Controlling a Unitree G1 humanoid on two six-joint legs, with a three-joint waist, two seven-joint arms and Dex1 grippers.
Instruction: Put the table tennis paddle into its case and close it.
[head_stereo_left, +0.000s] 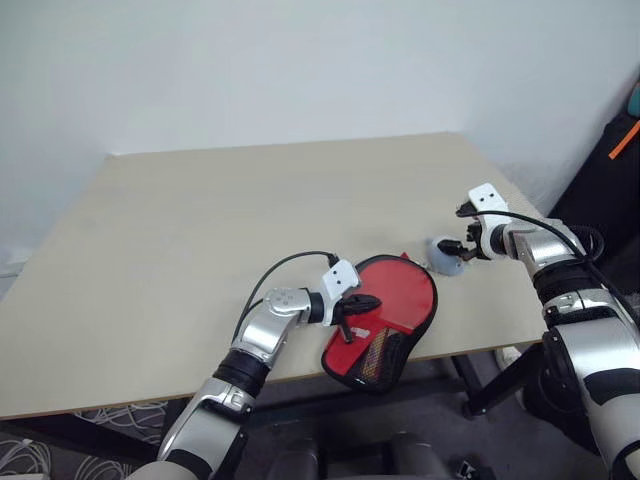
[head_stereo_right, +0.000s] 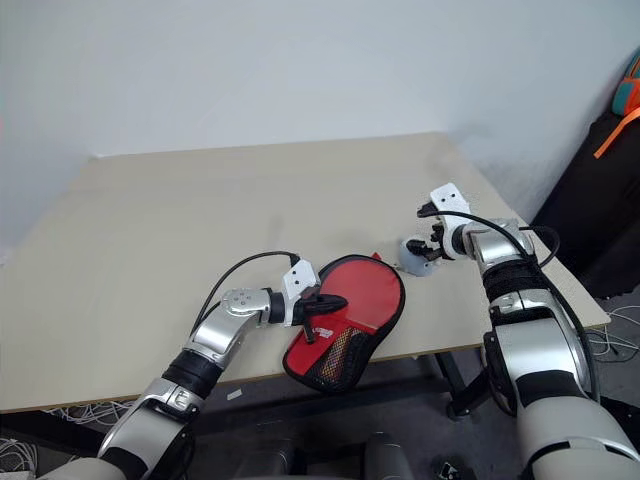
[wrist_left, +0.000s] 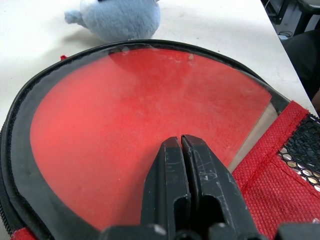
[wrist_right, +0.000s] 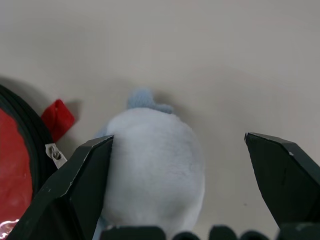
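Case (head_stereo_left: 385, 320) lies near the table's (head_stereo_left: 200, 220) front edge, toward the right corner; narrow mesh end hangs a bit over that edge. Red paddle (wrist_left: 145, 135) face shows thru the clear plastic panel, so paddle is inside the case; handle can't be made out. Black zip edge runs round the round end, w/ a red pull tab (wrist_right: 57, 119) and a small metal zipper piece beside it.

L gripper (head_stereo_left: 352, 312): fingers pressed together, tips resting on the clear panel, nothing between them.

R gripper (wrist_right: 177, 187): jaws spread wide, holding nothing, above a small pale-blue plush toy (wrist_right: 152, 165) that sits on the table just beside the case's round end, nearer the right edge. One finger (wrist_right: 85, 175) is right up against the plush's side; contact can't be told.
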